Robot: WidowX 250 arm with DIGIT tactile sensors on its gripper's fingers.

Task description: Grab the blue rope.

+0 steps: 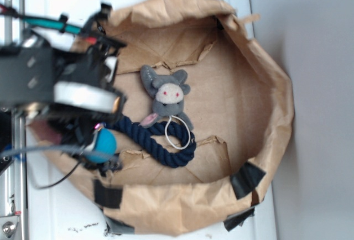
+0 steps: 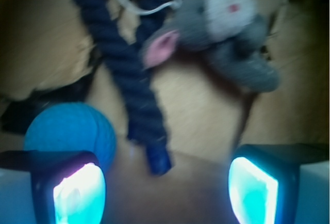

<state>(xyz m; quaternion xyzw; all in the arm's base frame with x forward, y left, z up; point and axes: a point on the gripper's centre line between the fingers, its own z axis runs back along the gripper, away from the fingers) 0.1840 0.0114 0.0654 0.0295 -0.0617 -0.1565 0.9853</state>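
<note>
My pincer (image 2: 166,182) stood apart, empty, its pads glowing. The blue rope (image 2: 126,74) ran away from between them, its capped end nearest me. I judged it best to descend centred on the strand, clear of the turquoise ball (image 2: 72,131) left and the plush toy (image 2: 227,33) beyond.

i see bare cardboard between my spread fingers (image 2: 252,190); turquoise ball (image 2: 72,131) crowds the blue rope (image 2: 126,79) left, plush toy (image 2: 227,33) right.
</note>
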